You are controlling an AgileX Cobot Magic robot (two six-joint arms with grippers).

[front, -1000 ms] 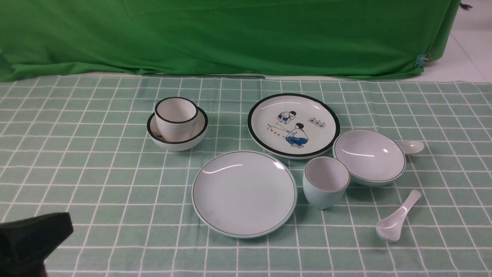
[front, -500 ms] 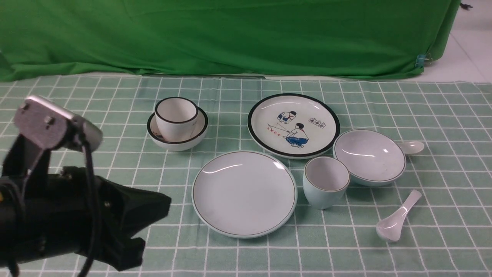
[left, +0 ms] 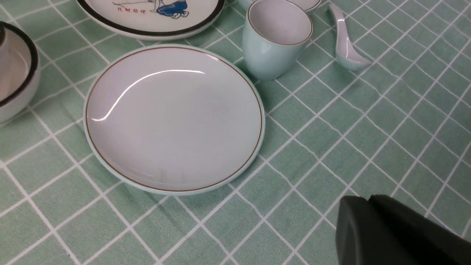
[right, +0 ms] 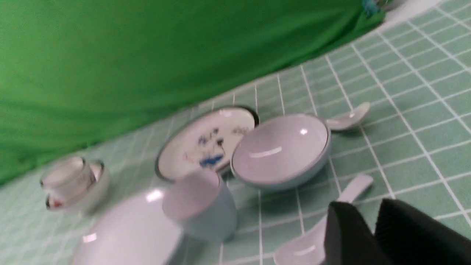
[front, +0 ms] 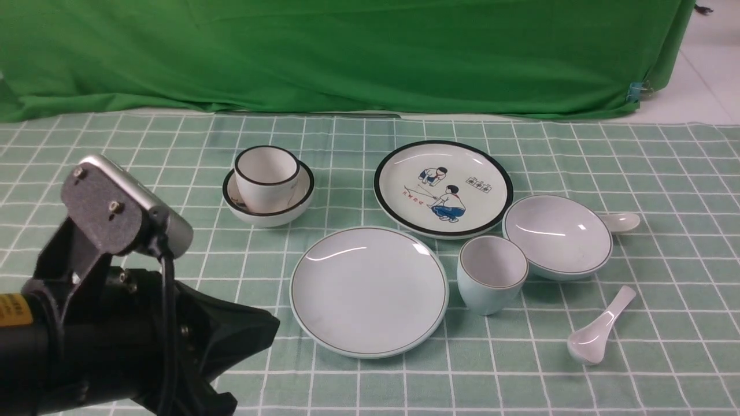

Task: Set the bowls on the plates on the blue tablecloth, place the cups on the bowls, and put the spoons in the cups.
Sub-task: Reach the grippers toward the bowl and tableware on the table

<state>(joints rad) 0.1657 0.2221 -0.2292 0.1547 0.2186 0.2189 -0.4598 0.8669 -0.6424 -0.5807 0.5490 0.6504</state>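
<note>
Front view first: blue tablecloth (front: 115,260) spread wide, green backdrop (front: 347,52) hanging behind, neither plate loaded yet. Back left, cream cup (front: 266,173) parked upright inside the black-rimmed bowl (front: 269,218), well apart from both plates. Back centre, cartoon plate (front: 443,188), bare. Just in front of it, pale blue plate (front: 369,292), also bare, rims close but can't swear to touching. Then the pale blue cup (front: 491,274), upright on the cloth, squeezed between the pale blue plate and the pale blue bowl (front: 557,236); no telling whether touching either. Same bowl down on the cloth right beside the cartoon plate's right rim, looking tipped a bit toward the robot. Far spoon (front: 620,221) poking out from behind that bowl's right side. Near spoon (front: 598,336) lying flat in front of the bowl, scoop end closest to the robot, handle angled back and to the right. Left gripper (front: 254,338) hanging well above the near-left cloth, just short of the pale blue plate, nothing seen in it; showing up as one dark lump in the left wrist view, so can't tell parted or pressed together. Right gripper (right: 371,211) missing from the front view, caught only in the right wrist view: fingers a narrow slit apart, nothing pinched between, near spoon showing just past the tips.
</note>
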